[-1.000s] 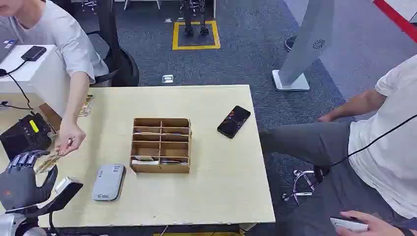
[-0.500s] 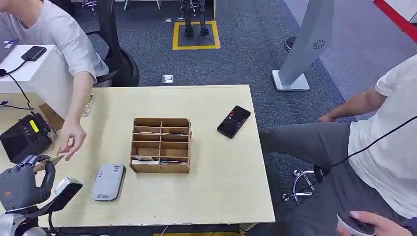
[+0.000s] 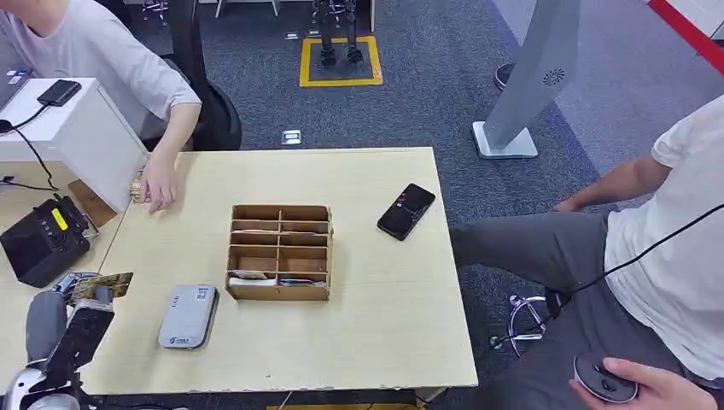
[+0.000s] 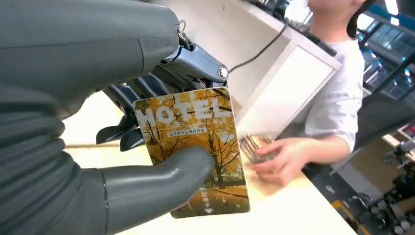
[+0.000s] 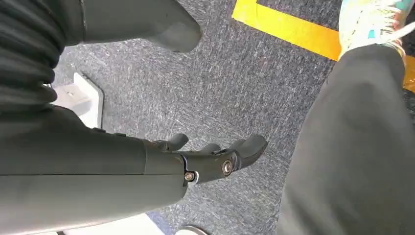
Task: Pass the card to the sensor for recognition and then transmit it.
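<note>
Desk (image 3: 376, 325) carries a wooden organizer (image 3: 279, 252) in the middle, grey sensor (image 3: 188, 316) just left of it, black phone (image 3: 406, 210) toward the right edge. Seated person (image 3: 674, 248) at right, another person (image 3: 102, 60) at far left whose hand (image 3: 159, 184) rests on a card stack at the desk's far left corner. Left hand (image 4: 147, 147) pinches the card (image 4: 195, 147) between thumb and fingers, off the desk's near-left corner, near the sensor. Since a second ago the person's hand let go of the card and pulled back to the stack; left hand turned. Right hand (image 5: 215, 159) hangs over carpet, fingers apart, holding nothing. Card stack detail too small to make out
</note>
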Action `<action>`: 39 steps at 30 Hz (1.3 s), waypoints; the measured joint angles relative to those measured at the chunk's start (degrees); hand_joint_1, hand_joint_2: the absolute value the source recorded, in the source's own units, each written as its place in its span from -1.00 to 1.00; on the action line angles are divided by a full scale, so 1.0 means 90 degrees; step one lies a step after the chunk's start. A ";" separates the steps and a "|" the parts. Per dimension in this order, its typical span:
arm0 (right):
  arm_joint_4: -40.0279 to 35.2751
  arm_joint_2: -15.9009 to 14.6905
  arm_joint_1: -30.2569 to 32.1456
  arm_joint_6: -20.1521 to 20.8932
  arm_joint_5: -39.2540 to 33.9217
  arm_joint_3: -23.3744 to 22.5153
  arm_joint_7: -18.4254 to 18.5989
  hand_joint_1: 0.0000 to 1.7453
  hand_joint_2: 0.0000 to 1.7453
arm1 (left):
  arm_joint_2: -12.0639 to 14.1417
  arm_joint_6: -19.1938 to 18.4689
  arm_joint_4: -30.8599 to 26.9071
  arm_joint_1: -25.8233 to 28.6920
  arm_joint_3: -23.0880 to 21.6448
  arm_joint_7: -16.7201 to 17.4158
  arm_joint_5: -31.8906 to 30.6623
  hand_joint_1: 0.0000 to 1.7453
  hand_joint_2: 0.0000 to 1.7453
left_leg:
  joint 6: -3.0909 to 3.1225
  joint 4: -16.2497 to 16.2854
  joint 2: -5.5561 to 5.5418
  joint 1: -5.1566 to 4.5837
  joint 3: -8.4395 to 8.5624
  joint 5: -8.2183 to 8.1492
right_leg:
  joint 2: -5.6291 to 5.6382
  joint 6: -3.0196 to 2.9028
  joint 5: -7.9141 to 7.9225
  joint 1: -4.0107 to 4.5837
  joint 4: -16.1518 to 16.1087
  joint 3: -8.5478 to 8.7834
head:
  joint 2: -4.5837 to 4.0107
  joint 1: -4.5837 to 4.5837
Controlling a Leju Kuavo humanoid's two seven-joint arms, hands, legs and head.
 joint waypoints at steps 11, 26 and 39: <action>0.0000 0.0005 0.0001 -0.0068 -0.0046 0.0000 0.0114 -1.00 1.00 | -0.0104 -0.1287 -0.0002 -0.0026 0.0039 0.1115 0.1970 1.00 1.00 | 0.0000 0.0000 -0.0001 0.0000 0.0000 0.0000 | 0.0000 0.0000 0.0000 0.0001 0.0000 -0.0001 | 0.0000 0.0000; 0.0000 0.0046 0.0000 -0.0070 -0.0070 -0.0002 0.0121 -1.00 1.00 | -0.0119 -0.1112 0.0440 -0.0137 -0.0029 0.1477 0.1540 1.00 1.00 | 0.0000 0.0000 0.0001 0.0000 0.0001 0.0000 | 0.0001 0.0000 0.0000 0.0000 0.0000 -0.0001 | 0.0000 0.0000; 0.0000 0.0051 0.0002 -0.0085 -0.0073 -0.0002 0.0114 -1.00 1.00 | -0.0218 -0.1564 0.0571 -0.0109 -0.0221 0.1557 0.2134 1.00 1.00 | 0.0000 0.0000 0.0001 0.0000 0.0000 0.0000 | 0.0001 0.0000 0.0000 0.0000 0.0000 0.0000 | 0.0000 0.0000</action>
